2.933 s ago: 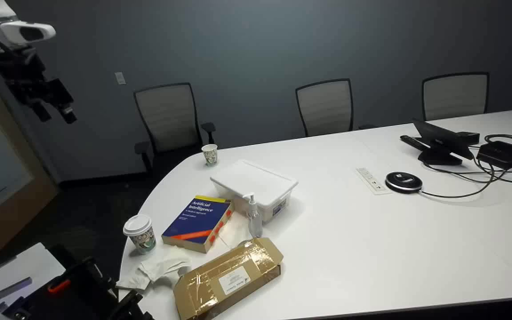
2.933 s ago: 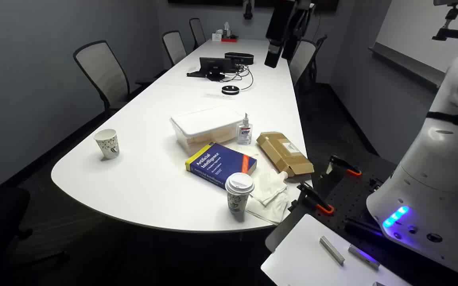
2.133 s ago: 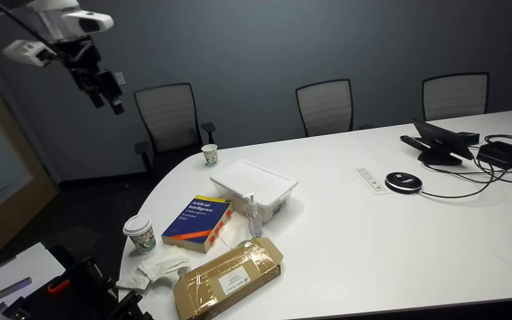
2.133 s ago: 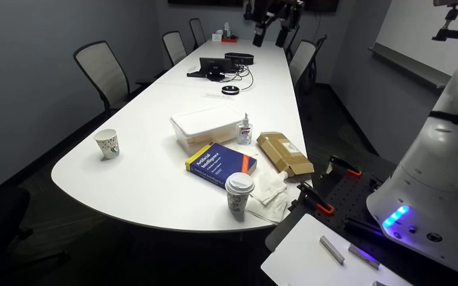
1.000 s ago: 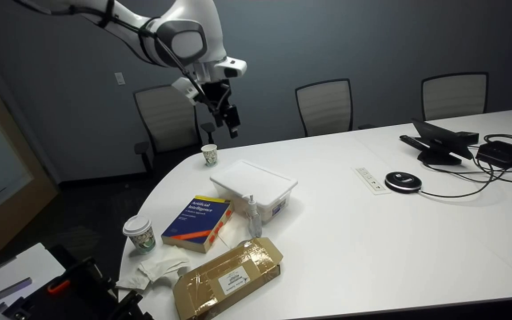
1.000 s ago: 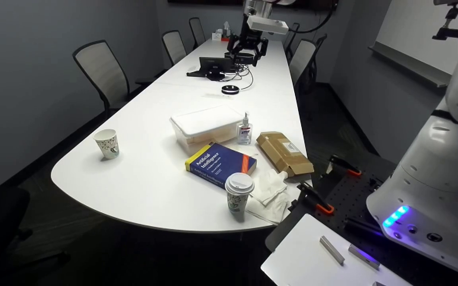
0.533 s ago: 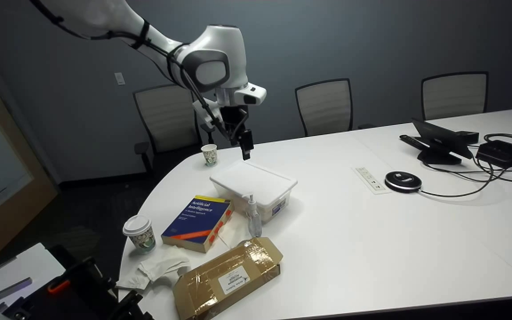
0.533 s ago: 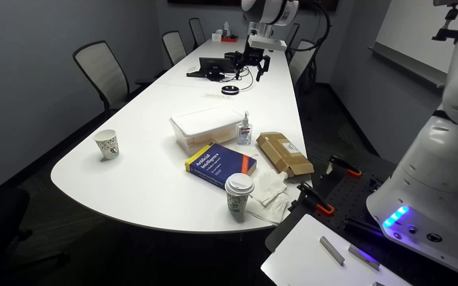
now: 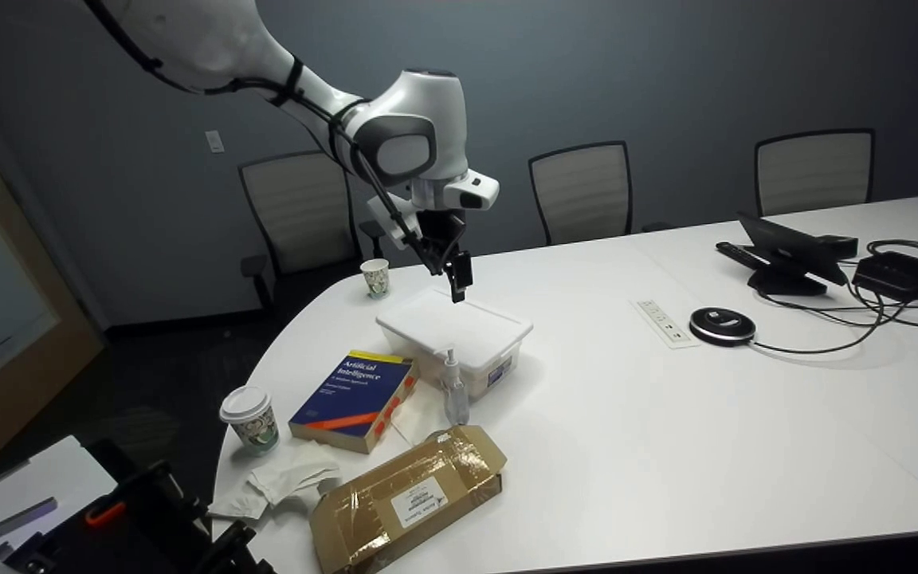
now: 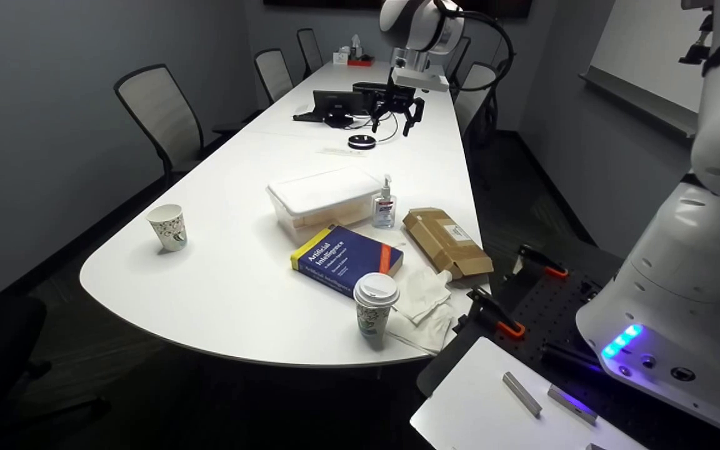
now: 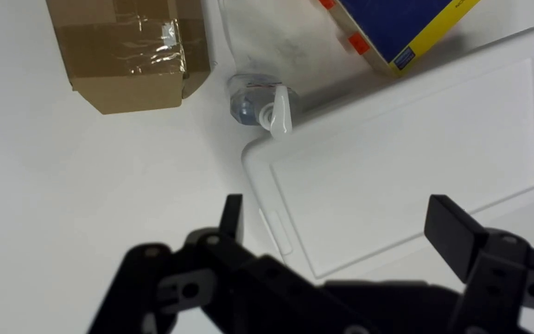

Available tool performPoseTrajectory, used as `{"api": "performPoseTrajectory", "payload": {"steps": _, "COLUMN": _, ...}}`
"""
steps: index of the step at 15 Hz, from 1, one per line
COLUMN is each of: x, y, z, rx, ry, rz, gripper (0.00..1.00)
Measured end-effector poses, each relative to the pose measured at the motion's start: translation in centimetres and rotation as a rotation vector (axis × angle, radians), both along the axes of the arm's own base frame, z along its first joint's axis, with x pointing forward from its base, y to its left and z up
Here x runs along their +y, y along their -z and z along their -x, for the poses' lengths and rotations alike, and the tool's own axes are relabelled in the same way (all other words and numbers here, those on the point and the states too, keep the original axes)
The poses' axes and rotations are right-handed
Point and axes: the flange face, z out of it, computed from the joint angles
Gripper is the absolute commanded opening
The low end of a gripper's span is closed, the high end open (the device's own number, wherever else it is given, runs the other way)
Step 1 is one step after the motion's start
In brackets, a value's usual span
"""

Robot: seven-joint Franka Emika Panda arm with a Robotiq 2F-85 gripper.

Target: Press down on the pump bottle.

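Note:
The pump bottle [image 9: 456, 402] is clear with a white pump head and stands upright on the white table. It shows in both exterior views [image 10: 384, 214] and, from above, in the wrist view [image 11: 248, 107], with its nozzle pointing toward the lidded container. My gripper [image 11: 334, 208] is open with nothing between its fingers [image 11: 454, 236]. It hangs in the air, pointing down, well above the table and apart from the bottle. In the wrist view the bottle lies beyond the fingertips, up the picture. The gripper also shows in an exterior view [image 10: 390, 130], jaws spread.
A white lidded container [image 9: 459, 323] stands close beside the bottle. A blue book [image 9: 355, 395], an open cardboard box [image 9: 411, 498], napkins [image 10: 422, 297] and a lidded cup [image 10: 375, 306] lie around it. A paper cup [image 10: 169, 228] and a conference puck [image 9: 722, 327] stand farther off.
The arm has swung in from the side to over the table and come down. In the last half second the gripper has sunk a little further. The bottle and other objects have not moved.

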Motion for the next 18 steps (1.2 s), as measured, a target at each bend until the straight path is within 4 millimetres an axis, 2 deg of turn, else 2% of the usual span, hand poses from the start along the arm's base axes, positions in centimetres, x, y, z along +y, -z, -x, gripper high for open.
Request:
{"api": "performPoseTrajectory", "payload": {"steps": 5, "x": 0.1, "y": 0.3, "z": -0.1, "rx": 0.005, "ry": 0.003, "rz": -0.001, "gripper": 1.00}}
{"api": "performPoseTrajectory", "payload": {"steps": 15, "x": 3.4, "y": 5.1, "z": -0.9, "rx": 0.100, "ry": 0.100, "rz": 0.025, "gripper": 1.00}}
{"api": "performPoseTrajectory", "payload": {"steps": 16, "x": 3.4, "y": 5.5, "z": -1.1, "rx": 0.105, "ry": 0.108, "rz": 0.027, "gripper": 0.97}}
{"api": "performPoseTrajectory", "payload": {"steps": 17, "x": 3.3, "y": 5.7, "z": -1.2, "rx": 0.107, "ry": 0.117, "rz": 0.028, "gripper": 0.73}}
{"api": "performPoseTrajectory", "payload": {"steps": 18, "x": 3.1, "y": 5.9, "z": -1.4, "rx": 0.107, "ry": 0.122, "rz": 0.031, "gripper": 0.72}}
